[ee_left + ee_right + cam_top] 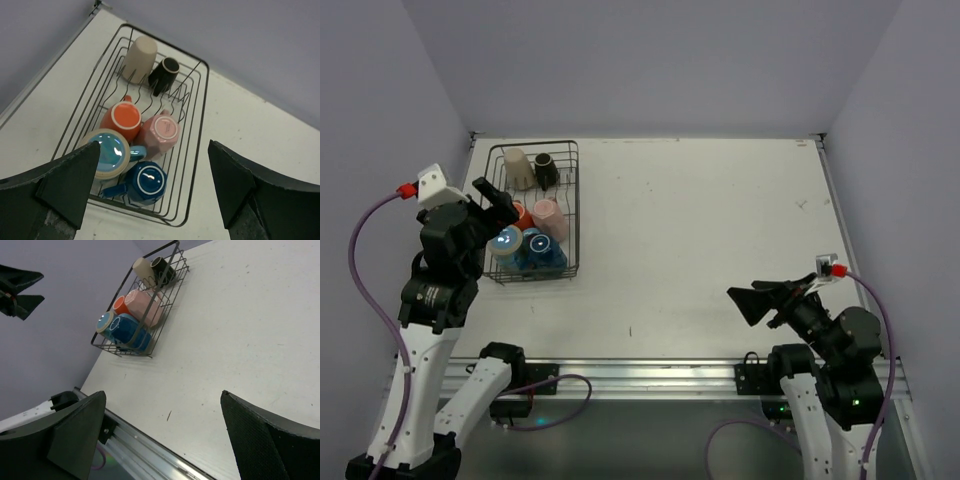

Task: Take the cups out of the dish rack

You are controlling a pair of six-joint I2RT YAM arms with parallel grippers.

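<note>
The black wire dish rack (577, 200) stands at the table's far left. It holds six cups, all lying or upside down: cream (140, 58) and black (165, 74) at the far end, orange-red (122, 119) and pink (161, 134) in the middle, light blue (106, 154) and blue (146, 181) at the near end. My left gripper (497, 203) is open and empty, held high at the rack's left edge, about level with the orange-red cup. My right gripper (752, 300) is open and empty above the near right of the table, far from the rack (165, 305).
The white table (720, 220) has a raised rim along its left and right sides and a metal rail (650, 375) along the near edge. Purple walls stand close behind and beside it.
</note>
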